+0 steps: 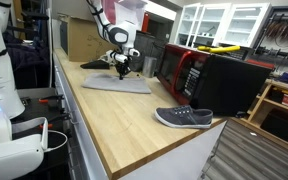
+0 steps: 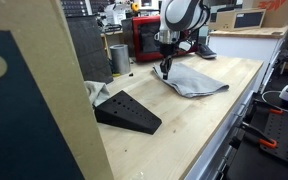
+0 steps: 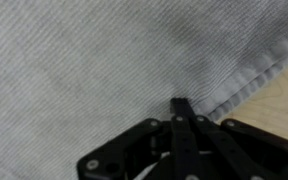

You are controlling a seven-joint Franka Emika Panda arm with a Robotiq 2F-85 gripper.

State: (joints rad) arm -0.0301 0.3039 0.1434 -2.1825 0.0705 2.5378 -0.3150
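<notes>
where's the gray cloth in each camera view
In an exterior view: the gray cloth lies left of centre, in the upper half.
In an exterior view: it lies right of centre, in the upper half.
Wrist view: it fills most of the frame.
Shared landmark: the shut tool at the cloth.

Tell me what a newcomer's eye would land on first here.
The gripper stands shut, its tips down on a grey cloth that lies on the wooden counter. The wrist view shows the tips close to the cloth's hem. In an exterior view a grey shoe lies alone at the counter's near end, and a black wedge sits on the counter apart from the cloth.
</notes>
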